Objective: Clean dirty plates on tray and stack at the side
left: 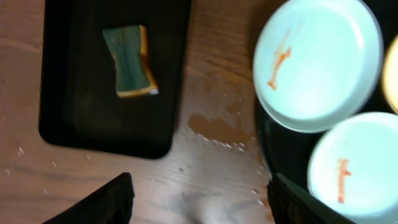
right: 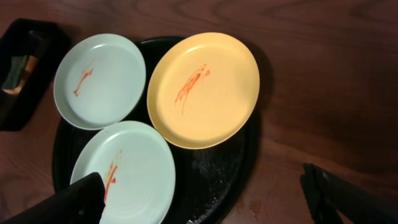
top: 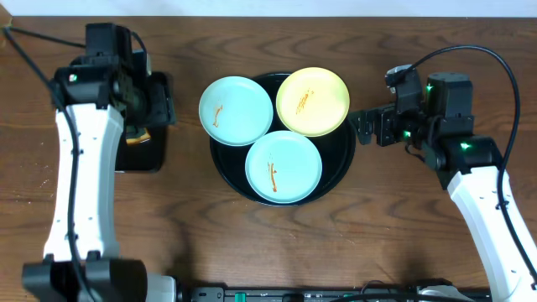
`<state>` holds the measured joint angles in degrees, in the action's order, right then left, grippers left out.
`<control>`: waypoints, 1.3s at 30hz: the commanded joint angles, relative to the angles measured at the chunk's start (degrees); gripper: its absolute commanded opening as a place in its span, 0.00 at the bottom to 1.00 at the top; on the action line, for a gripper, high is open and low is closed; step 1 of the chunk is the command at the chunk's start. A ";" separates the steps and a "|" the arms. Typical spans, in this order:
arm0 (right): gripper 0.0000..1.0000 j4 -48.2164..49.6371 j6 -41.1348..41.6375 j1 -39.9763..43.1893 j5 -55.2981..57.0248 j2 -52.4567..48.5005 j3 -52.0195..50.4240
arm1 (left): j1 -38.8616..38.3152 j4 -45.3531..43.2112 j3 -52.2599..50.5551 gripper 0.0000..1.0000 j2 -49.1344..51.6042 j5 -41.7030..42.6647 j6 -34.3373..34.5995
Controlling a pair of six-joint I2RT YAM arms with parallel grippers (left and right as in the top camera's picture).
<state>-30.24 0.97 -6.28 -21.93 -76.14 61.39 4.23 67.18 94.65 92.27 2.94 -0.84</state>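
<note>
3 plates lie on the tray, all sauce-streaked, none stacked aside: cleaning looks unstarted. left gripper and right gripper hang spread, empty; sponge untouched.

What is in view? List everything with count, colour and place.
small round plastic plates: three, sauce-streaked; two pale blue-green, one pale yellow; on the round tray
large round glossy tray: one, black, table centre
small rectangular tray: one, black, left of the round tray
rectangular sponge: one, green and yellow, in the rectangular tray
wooden table: one, brown, under everything
robot arms: two, white and black; left, right
left end effector: black, open, near the rectangular tray
right end effector: black, open, beside the round tray
</note>
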 commanded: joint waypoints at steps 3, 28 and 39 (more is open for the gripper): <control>0.98 0.02 0.22 0.24 -0.81 -0.28 1.05 | 6.12 -5.95 1.09 0.69 6.29 -3.80 -5.42; 0.98 -2.58 0.24 0.24 1.11 -0.28 1.03 | 11.04 -19.23 1.09 0.53 33.03 -3.63 -6.45; 0.99 -3.37 0.24 0.24 1.14 -0.28 1.01 | 12.46 -18.38 2.64 0.53 32.65 -3.58 -6.40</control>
<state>-33.54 0.99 -6.28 -20.99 -76.14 61.39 16.36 48.16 94.91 124.46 -0.38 -6.48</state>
